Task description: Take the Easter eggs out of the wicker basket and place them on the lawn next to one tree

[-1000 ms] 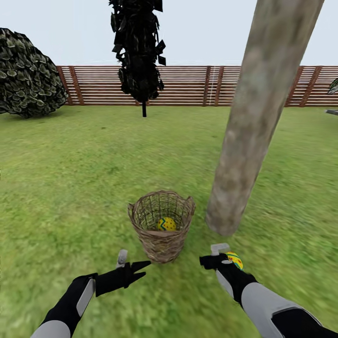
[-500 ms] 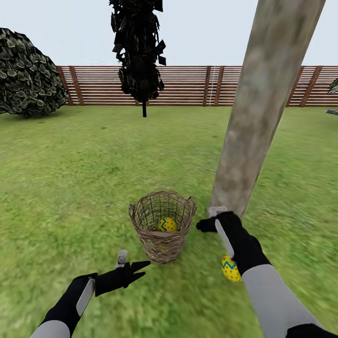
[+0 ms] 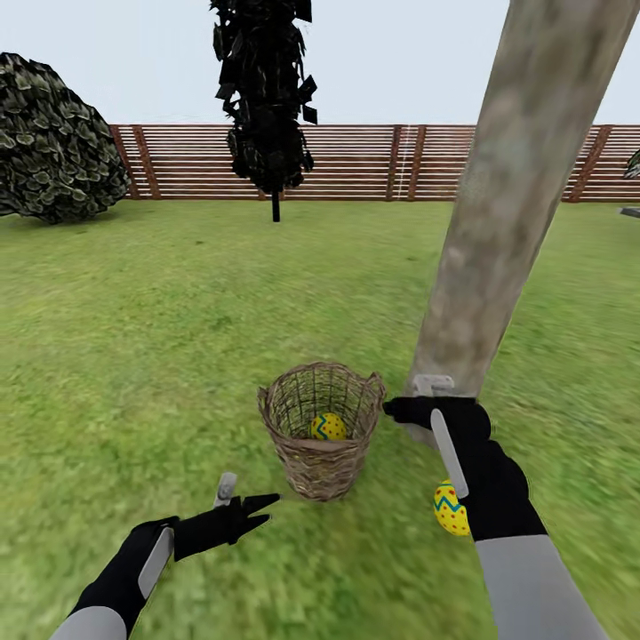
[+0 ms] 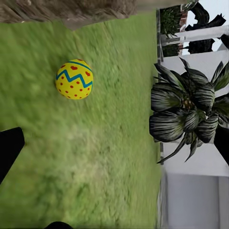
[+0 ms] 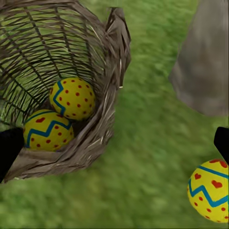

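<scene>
1. Two eggs remain in the wicker basket [image 5: 71,86], lying side by side and touching at its bottom: one egg [image 5: 72,98] sits higher against the wall, the other [image 5: 46,130] nearer the rim. A third egg [image 3: 451,509] lies on the lawn [image 3: 178,338], near the base of the tree [image 3: 498,240] and just beside the right forearm.
2. The right gripper [image 3: 418,400] hangs between the basket rim and the trunk, its fingers apart and holding nothing. The left gripper [image 3: 244,502] rests low over the grass in front of the basket, fingers likewise spread and empty.
3. The step in hand looks like a reach for the next egg. It would go best from straight above the basket mouth, fingers wide, closing across the egg's middle so it does not squirt out.
4. The higher egg seems the easier pick; the second presses against it and may roll when disturbed.
5. In the way: the thick braided rim and loop handle, which a sideways approach could catch and tip the basket, and the trunk close behind the right arm.
6. Farther off stand a dark thin-trunked tree [image 3: 267,98], a shrub [image 3: 53,142] and the slatted fence [image 3: 356,160].
</scene>
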Controlling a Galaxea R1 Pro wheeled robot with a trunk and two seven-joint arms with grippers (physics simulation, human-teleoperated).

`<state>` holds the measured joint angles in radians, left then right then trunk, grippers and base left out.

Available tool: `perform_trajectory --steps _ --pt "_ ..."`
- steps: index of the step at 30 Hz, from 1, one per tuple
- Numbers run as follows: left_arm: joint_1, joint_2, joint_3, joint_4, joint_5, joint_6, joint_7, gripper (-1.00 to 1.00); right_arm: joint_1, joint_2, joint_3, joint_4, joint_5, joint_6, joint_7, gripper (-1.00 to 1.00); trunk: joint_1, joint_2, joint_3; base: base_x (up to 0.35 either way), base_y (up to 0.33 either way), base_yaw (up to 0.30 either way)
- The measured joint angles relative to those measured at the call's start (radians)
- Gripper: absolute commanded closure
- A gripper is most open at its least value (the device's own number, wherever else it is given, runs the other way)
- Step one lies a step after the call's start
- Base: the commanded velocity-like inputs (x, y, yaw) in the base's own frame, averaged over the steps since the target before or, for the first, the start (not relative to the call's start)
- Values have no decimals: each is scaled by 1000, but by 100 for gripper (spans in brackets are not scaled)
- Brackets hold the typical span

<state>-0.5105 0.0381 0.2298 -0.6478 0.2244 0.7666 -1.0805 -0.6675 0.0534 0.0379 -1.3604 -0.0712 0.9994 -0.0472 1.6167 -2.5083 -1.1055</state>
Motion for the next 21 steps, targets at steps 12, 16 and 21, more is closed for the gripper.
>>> perform_trajectory --steps 12,16,21 --pt "0 0 0 2 1 0 5 -100 16 0 2 9 -1 0 1 -100 0 0 0 219 247 -66" --pt "1 0 0 4 2 0 4 -100 16 1 2 9 -3 0 1 -100 0 0 0 232 251 -275" --pt "0 0 0 7 4 1 1 -100 16 1 2 11 -3 0 1 -100 0 0 0 209 288 -282"
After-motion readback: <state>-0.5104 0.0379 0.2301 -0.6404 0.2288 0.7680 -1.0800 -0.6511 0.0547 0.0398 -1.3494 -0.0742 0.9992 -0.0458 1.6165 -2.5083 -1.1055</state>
